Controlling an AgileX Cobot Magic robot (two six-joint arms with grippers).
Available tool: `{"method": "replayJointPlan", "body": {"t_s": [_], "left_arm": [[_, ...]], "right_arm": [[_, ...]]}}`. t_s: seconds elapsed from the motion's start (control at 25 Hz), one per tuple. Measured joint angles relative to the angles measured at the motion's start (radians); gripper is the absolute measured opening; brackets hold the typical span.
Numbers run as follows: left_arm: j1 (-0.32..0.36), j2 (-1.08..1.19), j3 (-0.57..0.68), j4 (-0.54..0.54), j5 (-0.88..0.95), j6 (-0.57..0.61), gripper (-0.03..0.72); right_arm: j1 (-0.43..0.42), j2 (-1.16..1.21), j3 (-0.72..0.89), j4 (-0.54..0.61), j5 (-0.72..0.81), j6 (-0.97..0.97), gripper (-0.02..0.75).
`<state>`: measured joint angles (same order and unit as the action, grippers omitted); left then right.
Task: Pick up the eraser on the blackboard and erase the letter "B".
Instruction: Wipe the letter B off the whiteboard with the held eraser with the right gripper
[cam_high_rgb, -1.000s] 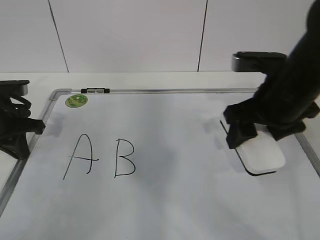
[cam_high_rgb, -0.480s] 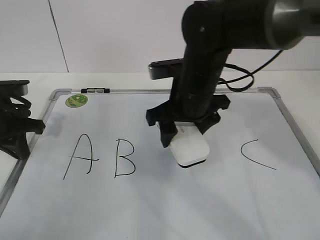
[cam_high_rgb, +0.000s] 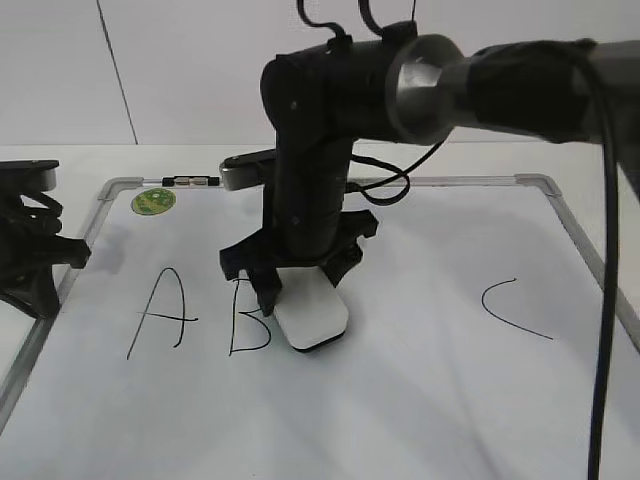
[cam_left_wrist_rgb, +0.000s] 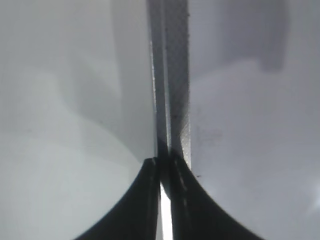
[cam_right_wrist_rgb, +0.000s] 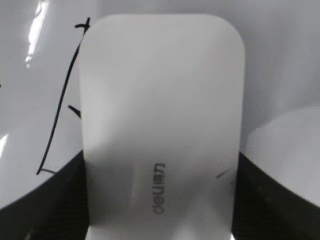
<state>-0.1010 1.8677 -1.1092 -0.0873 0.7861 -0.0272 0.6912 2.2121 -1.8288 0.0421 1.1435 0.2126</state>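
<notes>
The blackboard (cam_high_rgb: 430, 400) lies flat with thin black letters on it. My right gripper (cam_high_rgb: 300, 290) reaches across to the left half and is shut on the white eraser (cam_high_rgb: 313, 316). The eraser's left edge sits over the right side of the letter "B" (cam_high_rgb: 238, 335), whose upright stroke and lower curve still show. In the right wrist view the eraser (cam_right_wrist_rgb: 160, 110) fills the frame between the black fingers (cam_right_wrist_rgb: 160, 205), with the "B" stroke (cam_right_wrist_rgb: 60, 117) at its left. My left gripper (cam_high_rgb: 35, 265) rests at the board's left edge, shut and empty (cam_left_wrist_rgb: 162, 167).
A handwritten "A" (cam_high_rgb: 160, 312) stands left of the "B" and a "C" (cam_high_rgb: 512, 308) at the right. A round green sticker (cam_high_rgb: 153, 201) is at the far left corner. The board's metal frame (cam_left_wrist_rgb: 172, 90) runs under the left gripper.
My right arm has carried the eraser leftward from the board's right side, past the middle, to the right side of the "B". The "C" is uncovered. The left arm has not moved.
</notes>
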Motion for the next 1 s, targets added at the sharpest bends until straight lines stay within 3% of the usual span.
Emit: {"method": "replayJointPlan", "body": {"t_s": [0.56,1.0], "left_arm": [[0.000,0.000,0.000,0.002,-0.002,0.000,0.019],[0.000,0.000,0.000,0.003,-0.002,0.000,0.019]], "right_arm": [[0.007,0.044,-0.012,0.016,-0.026,-0.014,0.538],[0.127,0.047,-0.018,-0.036,-0.039,-0.030,0.538]]}}
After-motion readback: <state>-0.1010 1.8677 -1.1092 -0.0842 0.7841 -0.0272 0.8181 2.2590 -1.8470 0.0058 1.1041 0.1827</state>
